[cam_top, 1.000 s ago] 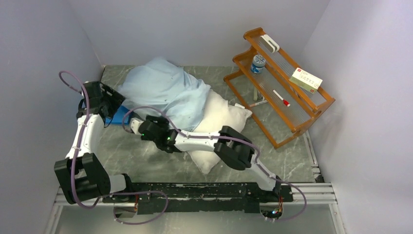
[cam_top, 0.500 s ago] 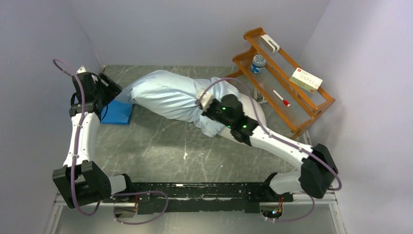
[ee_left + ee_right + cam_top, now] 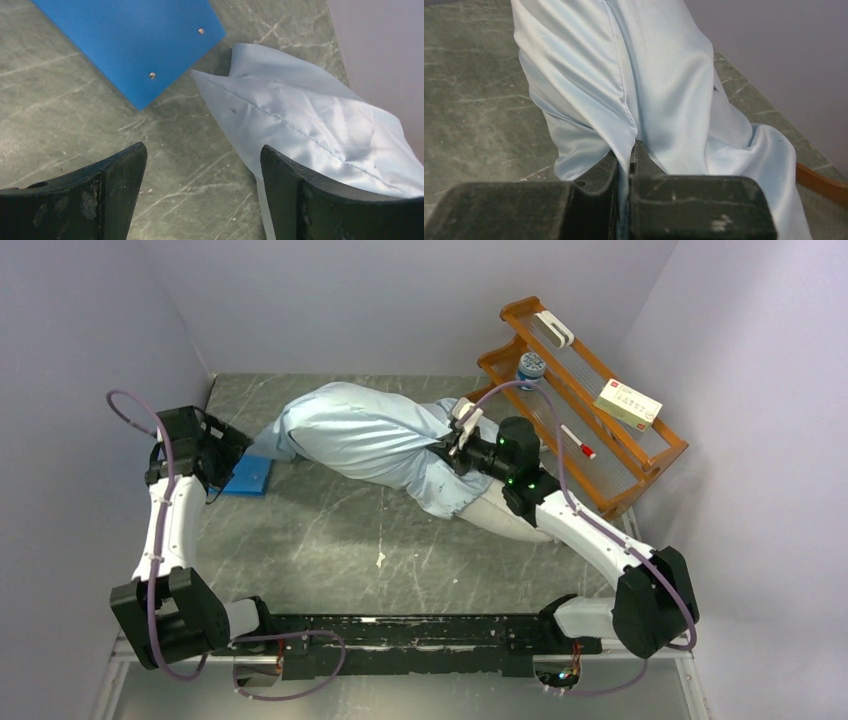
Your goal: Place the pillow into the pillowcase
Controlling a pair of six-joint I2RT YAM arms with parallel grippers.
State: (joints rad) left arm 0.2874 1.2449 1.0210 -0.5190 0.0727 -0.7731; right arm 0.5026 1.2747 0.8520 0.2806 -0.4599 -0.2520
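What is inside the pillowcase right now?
The pillowcase bulges full; only a white end of the pillow pokes out by the right gripper. The rest is covered by cloth.

Top view: the pillowcase (image 3: 365,435) lies across the back of the counter (image 3: 330,550), from near the far-left corner over to the rack (image 3: 610,455) standing on the right. The pillow (image 3: 497,512) shows at its right end, nearer me, under my right arm. A small mat (image 3: 245,477) lies flat just beside the pillowcase's left corner. My left gripper (image 3: 200,155) hangs over that corner, and the right gripper (image 3: 630,152) is at the case's right end.
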